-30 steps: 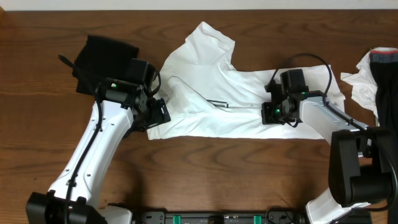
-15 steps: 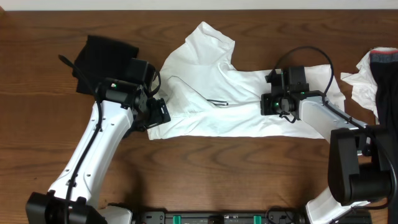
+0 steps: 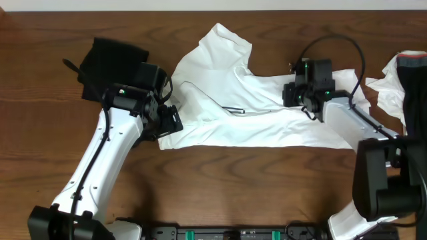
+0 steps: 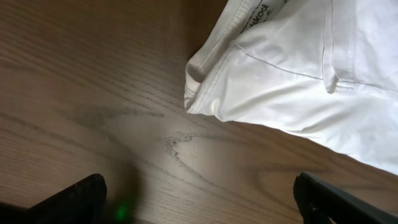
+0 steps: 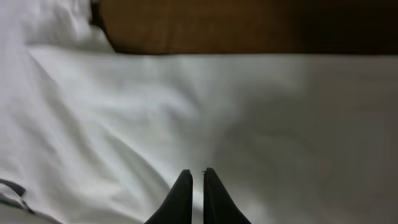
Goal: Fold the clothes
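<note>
The clothes show as a large white T-shirt (image 3: 227, 100) spread across the middle of the table, a black garment (image 3: 110, 59) at the far left, and a white-and-dark one (image 3: 400, 80) at the right edge. My left gripper (image 3: 169, 123) hovers wide open above the bare wood just beside the shirt's lower left corner (image 4: 202, 87), with nothing between its fingers (image 4: 74, 196). My right gripper (image 3: 291, 93) hovers over the shirt's right half (image 5: 155, 106). Its fingertips (image 5: 181, 180) stand almost together with only a thin slit between them, and no cloth is in it.
The wooden table (image 3: 220, 180) runs along the front. The right arm's base (image 3: 387, 180) stands at the front right and the left arm's base (image 3: 60, 220) at the front left. Wood (image 5: 236, 25) shows beyond the shirt's far edge.
My right gripper has moved away from the front of the shirt toward its far edge, staying above the cloth. The left arm and the shirt have not moved.
</note>
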You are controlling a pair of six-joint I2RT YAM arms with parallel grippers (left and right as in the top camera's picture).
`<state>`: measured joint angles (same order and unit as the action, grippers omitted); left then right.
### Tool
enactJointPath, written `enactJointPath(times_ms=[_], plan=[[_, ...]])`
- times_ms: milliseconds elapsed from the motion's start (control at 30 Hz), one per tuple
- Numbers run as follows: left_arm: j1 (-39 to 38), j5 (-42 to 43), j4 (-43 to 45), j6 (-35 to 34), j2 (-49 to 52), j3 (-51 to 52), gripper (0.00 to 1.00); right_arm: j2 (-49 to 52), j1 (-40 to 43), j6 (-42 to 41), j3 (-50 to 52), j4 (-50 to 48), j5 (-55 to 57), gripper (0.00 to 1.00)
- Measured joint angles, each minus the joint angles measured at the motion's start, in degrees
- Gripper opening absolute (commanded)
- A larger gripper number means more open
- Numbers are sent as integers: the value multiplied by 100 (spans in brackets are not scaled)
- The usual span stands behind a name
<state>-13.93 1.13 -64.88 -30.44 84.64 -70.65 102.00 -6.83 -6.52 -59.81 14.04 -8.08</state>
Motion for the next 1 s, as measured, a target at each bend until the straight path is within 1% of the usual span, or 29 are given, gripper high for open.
enactJointPath(times_ms=[67,200,300,367,400,533,733,1000], plan=[[0,0,0,0,0,0,98,-205,87,-101,-186,562,9,6],[0,2,-4,0,0,0,98,-903,343,-407,-435,2105,168,2],[0,2,0,2,0,0,98,-1300,581,-772,-507,3235,544,1],[0,0,-2,2,0,0,98,-1346,778,-973,-494,3779,778,1],[0,0,0,0,0,0,98,-1333,859,-1040,-466,3893,846,1],[0,-2,2,2,0,0,98,-1325,1239,-1213,-129,3908,1005,1],[0,-2,2,2,0,0,98,-1322,1622,-1281,461,3123,984,1],[0,-2,4,2,0,0,98,-1318,1635,-1331,1152,1961,931,1]])
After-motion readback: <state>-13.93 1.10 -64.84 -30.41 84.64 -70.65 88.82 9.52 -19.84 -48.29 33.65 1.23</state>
